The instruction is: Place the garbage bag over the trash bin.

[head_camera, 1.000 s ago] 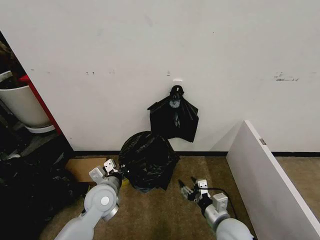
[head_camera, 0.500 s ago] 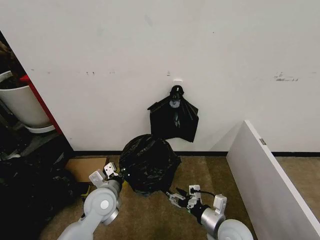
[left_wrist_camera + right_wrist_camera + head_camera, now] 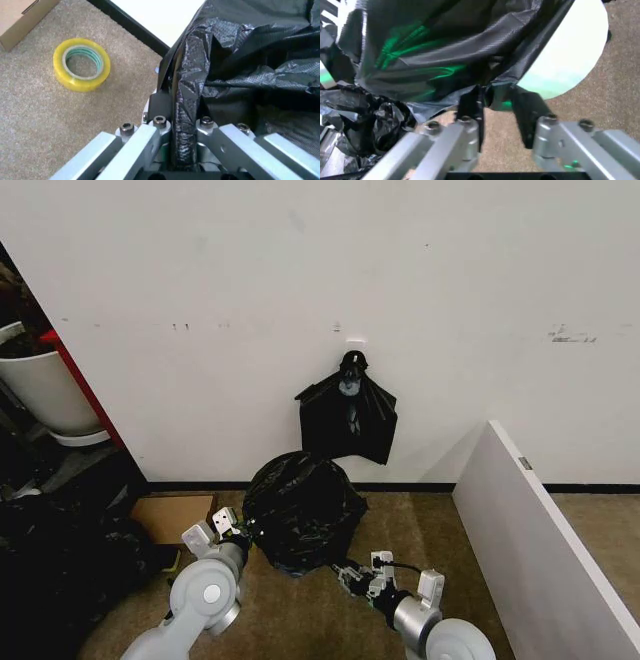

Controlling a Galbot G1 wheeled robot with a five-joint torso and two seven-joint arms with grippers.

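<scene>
A: Listing, head view: garbage bag [image 3: 303,512], black, glossy, draped over the trash bin against the wall; left gripper [image 3: 236,527] at the bag's left flank, right gripper [image 3: 352,572] at its lower right hem.

B: Left wrist: fingers clamped on a fold of bag; tape roll [image 3: 82,64] nearby.

A: Right wrist: jaws parted about the hem; bin wall [image 3: 566,56] beside. Film probably light, limp, slippery; pinch bunched edges.

No readable text anywhere

The cardboard box [image 3: 170,517], yellow tape roll [image 3: 82,64] and garbage bag [image 3: 303,511] carry no legible lettering (marks on the white wall [image 3: 300,300] are scuffs only).
</scene>
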